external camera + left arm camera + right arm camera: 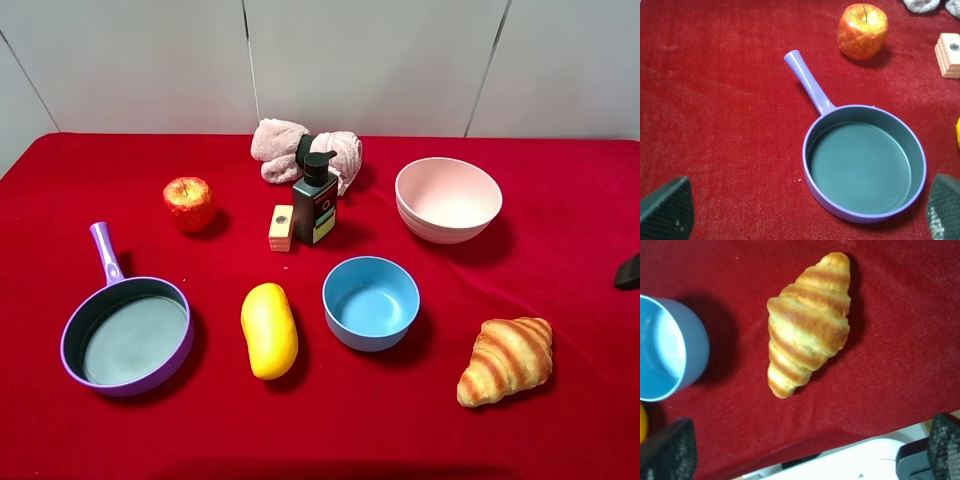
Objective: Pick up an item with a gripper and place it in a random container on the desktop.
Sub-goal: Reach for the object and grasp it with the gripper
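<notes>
Our right claw (805, 452), jaws spread wide, hangs clear of the croissant (809, 322) lying ahead on the cloth (900, 365).

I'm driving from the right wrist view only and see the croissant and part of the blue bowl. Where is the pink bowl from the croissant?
Observer: In the high view, the pink bowl sits farther back on the red cloth than the croissant, slightly toward the middle.
Operator: Is anything between them?
Observer: No, only bare cloth. The blue bowl stands off to the side of that line.
Operator: What is the left arm over?
Observer: Its wrist view looks down on the empty purple pan, with the left fingers spread wide apart.
</notes>
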